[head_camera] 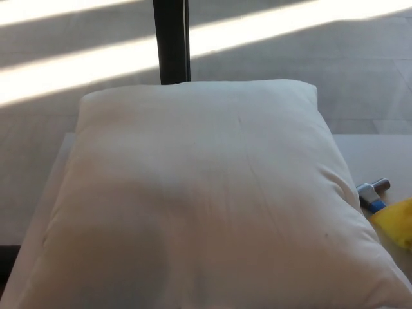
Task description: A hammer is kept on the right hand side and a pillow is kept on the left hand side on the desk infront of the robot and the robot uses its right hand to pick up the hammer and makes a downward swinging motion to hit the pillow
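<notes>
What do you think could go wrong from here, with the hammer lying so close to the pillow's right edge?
1. The hammer lies against the pillow at the frame's right edge, mostly cut off, so a grasp may be poorly aimed.
2. The pillow's bulging side crowds the hammer, so a reaching hand could snag the fabric.
3. The pillow covers most of the desk; it lies near the left side and a hard hit might shift it.

You had nothing of the robot's body to look at in the head view at that moment. The left hand did not show at the 9 o'clock edge, and the right hand did not show at the 3 o'clock edge. No arm, casing, cable, screw or marking was in view, so none of its colours or shapes could be told.
</notes>
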Motion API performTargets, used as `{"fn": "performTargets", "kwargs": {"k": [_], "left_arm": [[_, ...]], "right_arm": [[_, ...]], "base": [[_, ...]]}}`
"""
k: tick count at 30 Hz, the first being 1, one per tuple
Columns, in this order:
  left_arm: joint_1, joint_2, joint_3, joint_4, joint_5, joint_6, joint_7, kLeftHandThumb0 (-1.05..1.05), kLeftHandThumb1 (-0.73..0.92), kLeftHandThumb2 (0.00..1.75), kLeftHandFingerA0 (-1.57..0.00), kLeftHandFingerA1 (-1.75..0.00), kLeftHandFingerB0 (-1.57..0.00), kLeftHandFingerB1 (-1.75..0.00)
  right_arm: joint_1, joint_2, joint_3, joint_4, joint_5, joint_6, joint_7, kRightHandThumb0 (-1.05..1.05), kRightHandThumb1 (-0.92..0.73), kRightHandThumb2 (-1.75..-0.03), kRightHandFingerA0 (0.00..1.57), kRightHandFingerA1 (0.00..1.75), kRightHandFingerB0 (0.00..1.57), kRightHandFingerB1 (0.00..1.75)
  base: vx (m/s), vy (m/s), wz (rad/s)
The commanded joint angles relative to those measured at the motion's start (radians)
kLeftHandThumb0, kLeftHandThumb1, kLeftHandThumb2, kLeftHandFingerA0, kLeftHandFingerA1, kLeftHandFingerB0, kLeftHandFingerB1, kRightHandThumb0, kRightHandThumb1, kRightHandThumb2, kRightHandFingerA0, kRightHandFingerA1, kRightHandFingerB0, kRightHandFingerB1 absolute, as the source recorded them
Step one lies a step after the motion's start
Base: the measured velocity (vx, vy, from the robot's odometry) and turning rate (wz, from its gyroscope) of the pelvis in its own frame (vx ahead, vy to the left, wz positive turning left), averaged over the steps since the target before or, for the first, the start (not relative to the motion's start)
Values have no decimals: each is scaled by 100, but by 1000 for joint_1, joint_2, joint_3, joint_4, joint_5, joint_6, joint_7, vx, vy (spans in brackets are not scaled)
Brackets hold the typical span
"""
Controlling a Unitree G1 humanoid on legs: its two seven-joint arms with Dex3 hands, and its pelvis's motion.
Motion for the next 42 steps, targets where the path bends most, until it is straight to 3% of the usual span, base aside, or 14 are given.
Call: {"fn": "performTargets", "kwargs": {"k": [1, 9, 10, 12, 13, 14, 23, 25, 26, 28, 29, 31, 37, 42], "left_arm": [[10, 20, 21, -10, -32, -27, -11, -55, 65, 60, -70, -52, -60, -49], [3, 30, 17, 1, -33, -18, -21, -55, 64, 60, -68, -51, -58, -48], [3, 32, 11, 1, -26, -20, -14, -55, 66, 60, -70, -50, -60, -48], [2, 35, 9, 5, -20, -24, -2, -54, 66, 60, -73, -51, -63, -49], [2, 36, 4, 6, -14, -27, 2, -54, 66, 60, -73, -51, -63, -49], [0, 39, 7, 7, -18, -20, 4, -53, 66, 60, -73, -51, -64, -49], [-2, 43, 10, 4, -22, -20, -7, -54, 66, 60, -70, -50, -61, -48], [-1, 43, 8, 2, -20, -19, -4, -54, 66, 60, -70, -50, -61, -48], [-4, 45, 13, 1, -25, -12, -2, -54, 65, 60, -71, -50, -61, -48], [-4, 43, 14, -12, -29, -7, 1, -54, 66, 60, -71, -51, -61, -49], [-5, 44, 11, -9, -25, -12, 3, -55, 65, 60, -74, -51, -62, -48], [-12, 49, 13, 1, -26, -3, 2, -55, 65, 60, -72, -50, -60, -47], [-15, 43, 20, -9, -35, -2, 1, -55, 64, 60, -71, -51, -60, -48], [-23, 50, 12, -4, -27, -5, -8, -57, 65, 60, -70, -50, -58, -47]], "right_arm": [[38, -130, 161, -24, -214, -168, 123, -86, -67, -74, 0, 0, 0, 0], [34, -166, 10, -26, -120, -182, 117, -101, -80, -65, 0, 0, 0, 0], [46, -181, -70, -26, -66, -217, 126, -105, -66, -108, 0, 21, 0, 0], [69, -196, -176, -23, -11, -274, 138, -104, -84, -66, 0, 0, 0, 0], [78, -199, -214, -27, 6, -292, 142, -104, -84, -66, 0, 0, 0, 0], [93, -190, -302, -44, 64, -287, 158, -105, -66, -108, 0, 17, 0, 1], [168, -212, -839, -87, 281, -289, 180, -105, -68, -102, 0, 6, 14, 9], [183, -208, -891, -77, 275, -303, 158, -86, -76, -72, 0, 0, 0, 26], [194, -192, -942, -80, 287, -289, 132, -99, -65, -101, 0, 12, 5, 11], [211, -135, -1056, -80, 275, -225, -20, -77, -73, -63, 3, 33, 20, 27], [227, -99, -1103, -76, 292, -244, -58, -76, -56, -92, 3, 38, 13, 43], [220, -7, -1242, -20, 396, -240, -137, -63, -70, -62, 10, 37, 22, 29], [226, 120, -1409, 173, 561, -290, -174, -55, -73, -86, 0, 3, 5, 12], [232, 253, -1501, 172, 624, -275, -251, -47, -67, -85, 0, 16, 2, 38]], "base": [[0, 0, 0], [0, 0, 0], [0, 0, 0], [0, 0, 0], [0, 0, 0], [0, 0, 0], [0, 0, 0], [0, 0, 0], [0, 0, 0], [0, 0, 0], [0, 0, 0], [0, 0, 0], [0, 0, 0], [0, 0, 0]]}}
